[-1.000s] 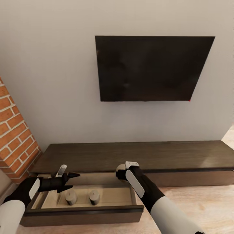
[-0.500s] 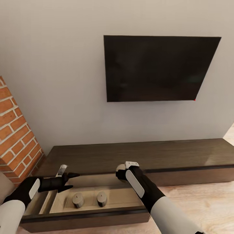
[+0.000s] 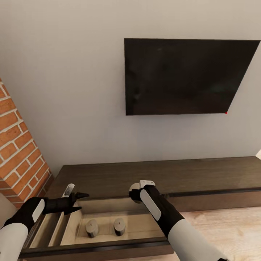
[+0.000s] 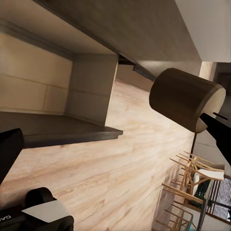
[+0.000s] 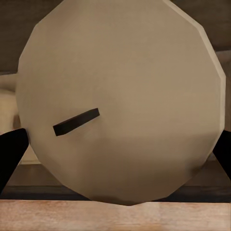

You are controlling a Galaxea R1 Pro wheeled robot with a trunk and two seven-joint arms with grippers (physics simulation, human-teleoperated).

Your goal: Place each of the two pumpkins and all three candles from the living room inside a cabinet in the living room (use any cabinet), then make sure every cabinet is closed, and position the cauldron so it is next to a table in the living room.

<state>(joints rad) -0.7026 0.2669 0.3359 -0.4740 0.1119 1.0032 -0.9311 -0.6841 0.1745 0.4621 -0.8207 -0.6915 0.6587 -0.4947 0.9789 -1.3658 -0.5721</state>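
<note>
— While the cabinet (image 3: 145, 174) drawer (image 3: 105, 226) is out, what's done?
— Two candles (image 3: 92, 228) stand up inside. Right tool (image 3: 136, 191) is clamped on the third candle (image 5: 120, 101), wick toward the camera. Left tool (image 3: 78, 202) is apart, empty.
— What's left?
— Pumpkins, cauldron, closing.

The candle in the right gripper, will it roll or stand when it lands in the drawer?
The candle looks like a stubby cylinder with flat ends, so it probably stands if set on an end, as the two in the drawer do. Dropped sideways, it would likely roll.
</note>
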